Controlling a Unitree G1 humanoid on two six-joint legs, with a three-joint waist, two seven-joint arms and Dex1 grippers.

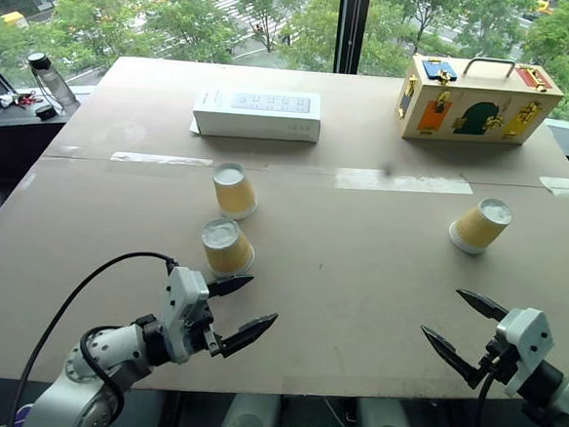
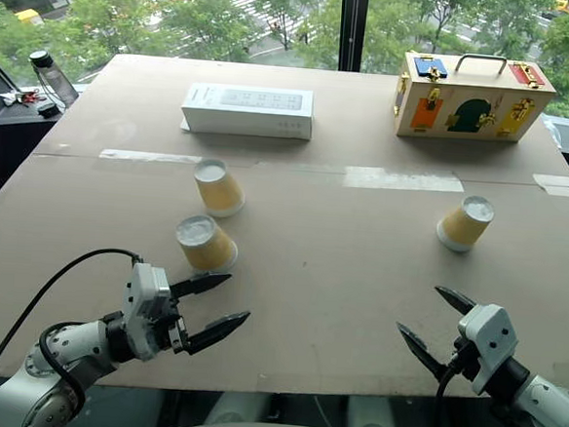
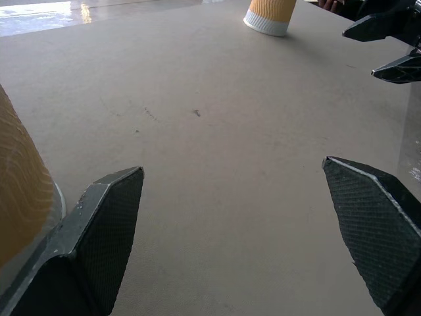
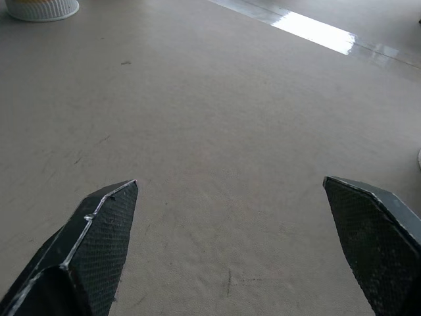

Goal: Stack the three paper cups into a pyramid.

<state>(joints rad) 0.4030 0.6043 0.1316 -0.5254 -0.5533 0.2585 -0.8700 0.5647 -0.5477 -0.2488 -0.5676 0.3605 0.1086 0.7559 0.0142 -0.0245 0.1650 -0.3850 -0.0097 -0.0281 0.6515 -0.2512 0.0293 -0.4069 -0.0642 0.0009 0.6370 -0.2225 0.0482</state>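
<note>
Left eye view: both hands, left [image 1: 242, 309] and right [image 1: 462, 330], hover open and empty at the counter's [image 1: 358, 277] near edge. Beyond stand three inverted paper cups: nearest [image 1: 227, 247], middle [image 1: 234, 190], right [image 1: 480, 225]. Squeezing could crush or topple these light cups.

We see three paper cups, ribbed yellow-tan, white bases up, all upside down on surface [image 1: 358, 277], unstacked: two near each other at left [image 1: 234, 189] [image 1: 227, 246], third [image 1: 480, 225] well apart at right.

Left pincer [image 1: 241, 310] and right pincer [image 1: 463, 328] both gape wide, empty.
</note>
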